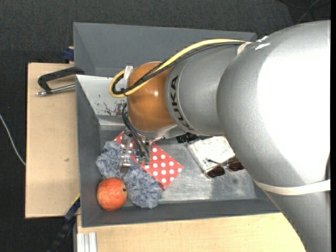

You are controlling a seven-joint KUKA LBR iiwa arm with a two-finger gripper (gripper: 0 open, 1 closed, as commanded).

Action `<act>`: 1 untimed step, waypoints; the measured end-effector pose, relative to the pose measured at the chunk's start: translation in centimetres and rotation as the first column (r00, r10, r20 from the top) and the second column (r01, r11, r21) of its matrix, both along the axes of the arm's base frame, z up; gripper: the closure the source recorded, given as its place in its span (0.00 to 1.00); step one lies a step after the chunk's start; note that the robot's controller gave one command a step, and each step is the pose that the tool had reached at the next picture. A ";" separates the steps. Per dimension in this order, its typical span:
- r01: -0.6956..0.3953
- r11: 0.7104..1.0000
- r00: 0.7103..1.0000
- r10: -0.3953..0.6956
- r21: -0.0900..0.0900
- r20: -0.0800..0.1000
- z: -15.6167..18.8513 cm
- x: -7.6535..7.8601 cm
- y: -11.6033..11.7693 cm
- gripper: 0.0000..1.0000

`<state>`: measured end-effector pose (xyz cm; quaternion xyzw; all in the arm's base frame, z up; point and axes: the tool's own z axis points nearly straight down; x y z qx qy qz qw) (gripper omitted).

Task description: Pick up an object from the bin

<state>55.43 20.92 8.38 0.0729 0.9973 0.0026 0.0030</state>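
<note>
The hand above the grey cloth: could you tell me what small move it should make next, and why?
Probably a short drop straight down. The hand hangs just over the grey cloth, at its edge with the red dotted cloth; both look soft and easy to pinch. The orange ball sits off to the side, in the bin's corner.

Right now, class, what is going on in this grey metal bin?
A silver robot arm reaches in from the right, its gripper low over a fuzzy blue-grey cloth beside a red white-dotted flat packet. A round orange-red fruit lies at the lower-left corner. Whether anything is gripped cannot be told.
</note>
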 end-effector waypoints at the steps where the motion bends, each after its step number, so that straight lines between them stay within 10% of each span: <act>1: -0.003 1.000 1.000 0.003 -0.001 -0.002 -0.1 0.2 0.1 0.00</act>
